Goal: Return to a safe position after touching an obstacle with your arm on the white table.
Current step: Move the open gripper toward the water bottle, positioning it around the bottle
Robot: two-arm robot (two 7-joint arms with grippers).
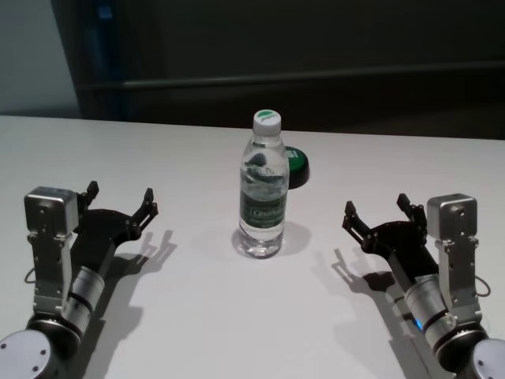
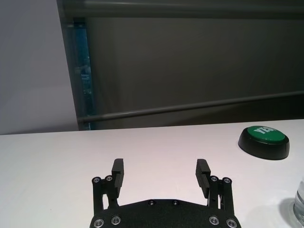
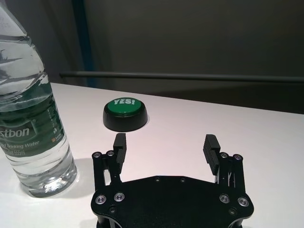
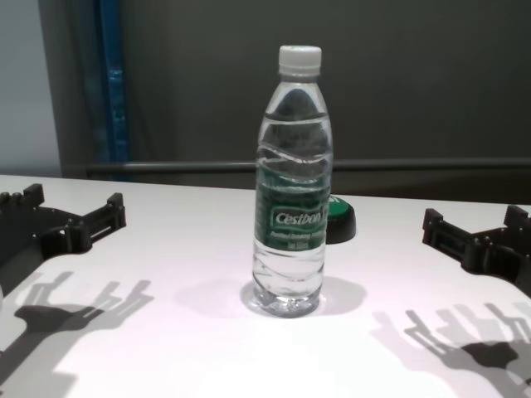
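Note:
The obstacle, a tall clear water bottle (image 1: 262, 189) with a white cap and dark green label, stands upright mid-way across the white table (image 1: 205, 324). My left gripper (image 1: 121, 193) hovers low to its left, open and empty, well apart from it. On the opposite side my right gripper (image 1: 375, 205) is likewise open with nothing between its fingers. The chest view shows the bottle (image 4: 290, 191) centred between the left gripper (image 4: 75, 199) and the right gripper (image 4: 474, 220). The right wrist view has the bottle (image 3: 33, 123) beside the right gripper (image 3: 166, 142). Only the bottle's edge (image 2: 299, 204) shows past the left gripper (image 2: 160, 168).
A low black puck with a green top (image 1: 297, 166) sits just behind the bottle, toward the right; it also shows as the puck (image 3: 125, 113) and puck (image 2: 264, 141). A dark wall with a horizontal rail runs behind the table's far edge.

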